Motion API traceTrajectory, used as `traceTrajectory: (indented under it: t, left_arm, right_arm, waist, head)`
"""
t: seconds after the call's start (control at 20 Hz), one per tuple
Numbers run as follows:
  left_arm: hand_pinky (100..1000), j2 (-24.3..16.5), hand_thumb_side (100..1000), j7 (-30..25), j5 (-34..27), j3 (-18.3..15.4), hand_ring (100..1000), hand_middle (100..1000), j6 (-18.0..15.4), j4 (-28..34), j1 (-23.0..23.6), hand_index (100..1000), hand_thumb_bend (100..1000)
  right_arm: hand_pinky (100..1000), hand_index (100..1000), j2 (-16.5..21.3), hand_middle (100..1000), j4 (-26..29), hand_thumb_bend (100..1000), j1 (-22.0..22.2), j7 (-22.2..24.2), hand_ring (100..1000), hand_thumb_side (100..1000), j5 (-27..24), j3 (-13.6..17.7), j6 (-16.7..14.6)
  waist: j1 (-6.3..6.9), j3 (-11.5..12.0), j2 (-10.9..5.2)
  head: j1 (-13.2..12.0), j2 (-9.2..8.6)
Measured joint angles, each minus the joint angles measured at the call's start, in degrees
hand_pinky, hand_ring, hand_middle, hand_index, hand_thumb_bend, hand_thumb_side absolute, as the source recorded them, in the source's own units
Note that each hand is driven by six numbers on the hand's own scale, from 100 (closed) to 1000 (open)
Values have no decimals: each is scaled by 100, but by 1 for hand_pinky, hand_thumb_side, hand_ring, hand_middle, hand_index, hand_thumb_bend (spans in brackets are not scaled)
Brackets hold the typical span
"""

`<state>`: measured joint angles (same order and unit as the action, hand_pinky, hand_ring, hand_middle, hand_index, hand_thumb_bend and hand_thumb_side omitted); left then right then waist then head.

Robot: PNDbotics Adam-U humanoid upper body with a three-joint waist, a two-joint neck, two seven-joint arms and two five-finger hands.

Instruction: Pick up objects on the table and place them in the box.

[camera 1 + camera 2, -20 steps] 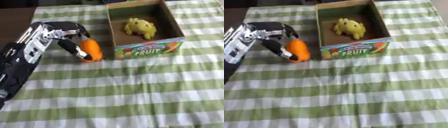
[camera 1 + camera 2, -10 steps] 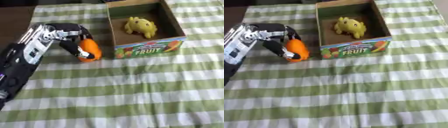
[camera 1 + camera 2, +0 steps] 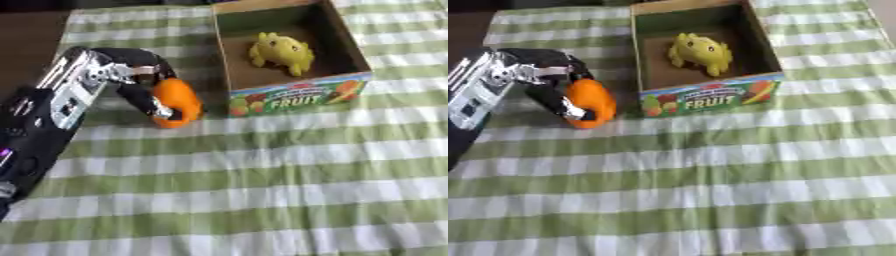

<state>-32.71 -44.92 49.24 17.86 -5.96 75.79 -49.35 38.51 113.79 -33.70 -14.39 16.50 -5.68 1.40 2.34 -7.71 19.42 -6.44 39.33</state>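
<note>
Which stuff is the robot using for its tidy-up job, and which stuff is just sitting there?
Part of the job:
- orange object, held in the left robot hand
- fruit box
- yellow toy, already lying inside the box

Just there:
- green and white striped tablecloth
- dark table showing at the left edge

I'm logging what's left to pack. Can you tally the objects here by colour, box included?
Orange: 1, the orange object, held by the left hand on the cloth.
Yellow: 1, the yellow toy, inside the box.
Brown cardboard: 1, the box.
Total: 3
</note>
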Motion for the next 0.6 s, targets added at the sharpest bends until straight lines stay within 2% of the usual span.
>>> traceTrajectory:
  t: [0.05, 0.1, 0.15, 0.3, 0.6]
  left_arm:
    - [558, 0, 480, -10, 27, -1, 759, 760, -10, -3, -4, 859, 141]
    - [558, 0, 480, -17, 48, -2, 759, 760, -18, -12, -8, 859, 141]
    - [555, 1, 385, -23, 56, -3, 752, 751, -24, -21, -11, 855, 100]
    - [553, 1, 322, -28, 38, -5, 744, 736, -27, -32, -16, 852, 100]
    - [543, 4, 289, -1, -224, -5, 718, 716, 60, -28, -16, 836, 100]
  right_arm:
    - [736, 849, 0, 767, 0, 100, 0, -7, 845, 1000, -1, 0, -4]
    - [736, 849, -1, 767, 0, 100, 0, -13, 845, 1000, -3, 0, -2]
    - [736, 849, -1, 767, 0, 100, 0, -17, 845, 1000, -5, 0, -1]
    - [735, 849, -1, 767, 0, 100, -1, -30, 844, 1000, -6, 0, 8]
    - [735, 848, -1, 767, 0, 100, 0, -36, 844, 1000, -6, 0, 13]
  waist:
    - [-1, 0, 0]
    - [-1, -2, 0]
    - [-2, -2, 0]
    - [-2, -3, 0]
    - [-2, 0, 0]
  head:
    - [-1, 0]
    - [-2, 0]
    - [-3, 0]
    - [-3, 0]
    - [-1, 0]
